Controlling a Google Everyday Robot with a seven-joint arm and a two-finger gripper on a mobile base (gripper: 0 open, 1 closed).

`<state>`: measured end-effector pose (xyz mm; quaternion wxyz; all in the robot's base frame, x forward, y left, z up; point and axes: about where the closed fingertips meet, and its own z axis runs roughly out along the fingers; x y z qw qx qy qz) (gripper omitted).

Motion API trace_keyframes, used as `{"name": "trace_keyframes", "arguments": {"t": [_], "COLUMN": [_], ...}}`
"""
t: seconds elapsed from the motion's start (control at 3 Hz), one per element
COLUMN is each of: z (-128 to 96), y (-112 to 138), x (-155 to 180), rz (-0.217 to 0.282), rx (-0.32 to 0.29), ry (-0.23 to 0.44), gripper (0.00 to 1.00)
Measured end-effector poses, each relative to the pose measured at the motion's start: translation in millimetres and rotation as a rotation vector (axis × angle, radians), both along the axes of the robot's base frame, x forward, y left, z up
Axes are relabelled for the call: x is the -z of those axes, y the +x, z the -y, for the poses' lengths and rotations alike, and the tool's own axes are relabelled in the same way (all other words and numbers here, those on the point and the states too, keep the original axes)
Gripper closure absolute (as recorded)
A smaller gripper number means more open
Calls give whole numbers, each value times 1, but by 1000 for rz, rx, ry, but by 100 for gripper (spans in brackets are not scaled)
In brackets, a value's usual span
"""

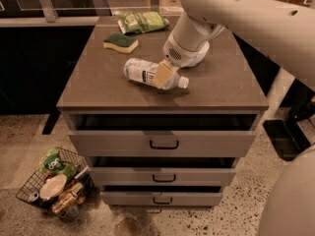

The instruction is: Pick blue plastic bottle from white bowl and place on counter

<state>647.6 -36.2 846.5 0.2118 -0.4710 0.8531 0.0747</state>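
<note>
I've got gripper opening across bottle nr its cap end. Bottle's sideways, centre-front of counter, cap twd right edge; can't tell if touching. Side-on hold prob so it sets down flat. Bowl partly visible.

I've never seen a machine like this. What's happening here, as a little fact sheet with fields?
hand: over the middle of the counter, opening across the bottle towards its cap end
bottle: on its side, cap pointing right; cannot tell if it rests on the counter
bowl: partly in sight
also on counter: sponge and green bag, at the back
drawers: three, black handles
floor: wire basket of clutter, lower left
</note>
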Motion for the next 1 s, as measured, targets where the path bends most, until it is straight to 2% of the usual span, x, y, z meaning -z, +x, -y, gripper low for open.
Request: {"name": "trace_keyframes", "arguments": {"t": [0.33, 0.67, 1.0], "z": [-1, -2, -3], "y": [-1, -1, -2], "x": [0, 0, 0], "rz": [0, -1, -1], "rx": [-3, -4, -6], "ry": [0, 0, 0], "gripper": [61, 31, 7]}}
